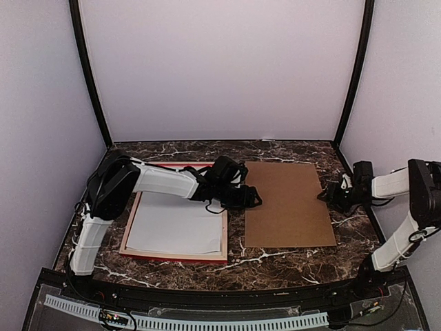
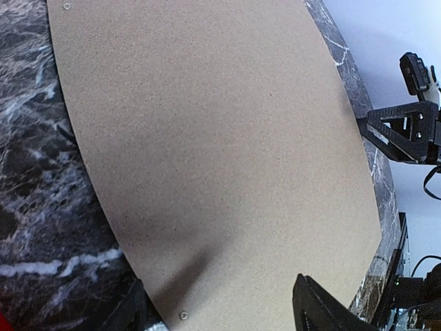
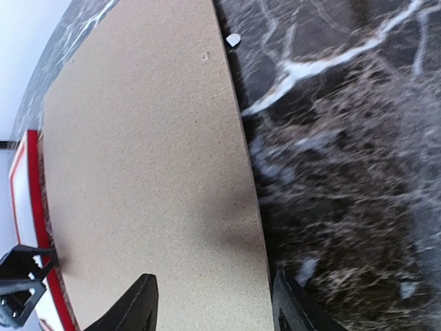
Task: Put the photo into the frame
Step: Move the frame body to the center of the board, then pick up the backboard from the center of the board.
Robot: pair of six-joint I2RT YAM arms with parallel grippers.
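Note:
The frame point(image 1: 176, 255) lies flat at the left of the marble table, pale back up with red showing along its edges. A plain white sheet point(image 1: 176, 227) fills it; the photo is hidden. To its right lies the brown backing board point(image 1: 289, 207). My left gripper point(image 1: 251, 198) is open at the board's left edge, one finger over the marble and the other over the board point(image 2: 220, 138). Open too, my right gripper point(image 1: 329, 195) straddles the right edge of the board point(image 3: 145, 158). The red frame rail point(image 3: 43, 234) shows beyond the board.
The dark marble table point(image 1: 275, 265) is closed in by white walls, with black posts at the back left point(image 1: 89, 76) and back right point(image 1: 353, 69). A small white chip point(image 3: 233, 40) lies on the marble beside the board's corner.

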